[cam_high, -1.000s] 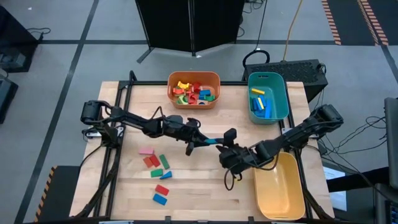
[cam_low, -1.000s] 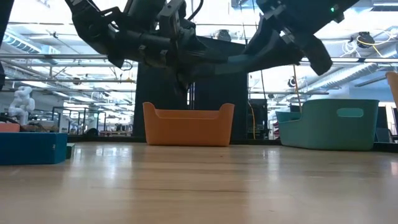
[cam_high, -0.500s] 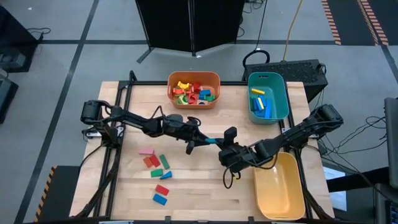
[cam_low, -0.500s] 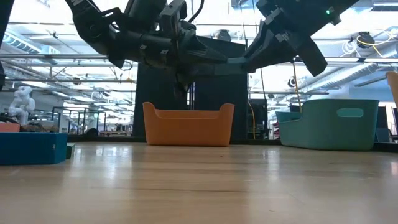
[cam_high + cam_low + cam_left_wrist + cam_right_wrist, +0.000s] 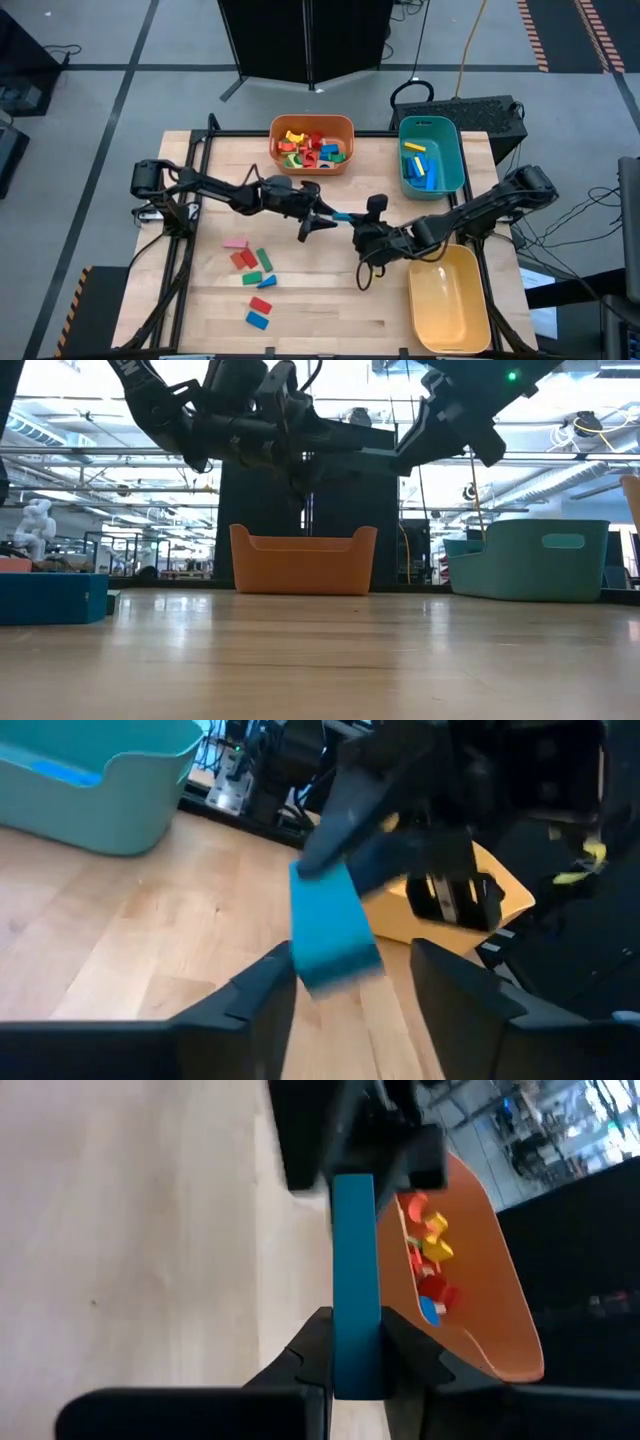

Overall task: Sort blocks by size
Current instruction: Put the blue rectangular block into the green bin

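Observation:
A long blue block (image 5: 340, 216) hangs in the air over the table's middle, between my two grippers. My right gripper (image 5: 355, 1325) (image 5: 362, 228) is shut on the block's right end. My left gripper (image 5: 350, 970) (image 5: 318, 220) is open. Its fingers stand on either side of the block's other end (image 5: 335, 935), and the gap is wider than the block. I cannot tell whether one finger touches it. Several loose blocks (image 5: 250, 262) lie flat on the table's near left part. My right gripper pinches the blue block's right end (image 5: 355, 1295) between its two fingers (image 5: 310, 1350). The fingers come from the table's right, slanting a little down, and lie along the block. The block is lifted clear of the table and sticks out past the fingertips toward my left gripper.
An orange bin (image 5: 345, 140) with mixed blocks stands at the far edge, a teal bin (image 5: 455, 160) with blue and yellow blocks at the far right, and a yellow bin (image 5: 450, 300) at the near right. More blocks (image 5: 260, 313) lie near the front left.
My right gripper has closed on the blue block's end, rolled, and moved a little toward the table's far edge. My left gripper's fingers have spread away from the block's other end. The block has stayed in the air between the two.

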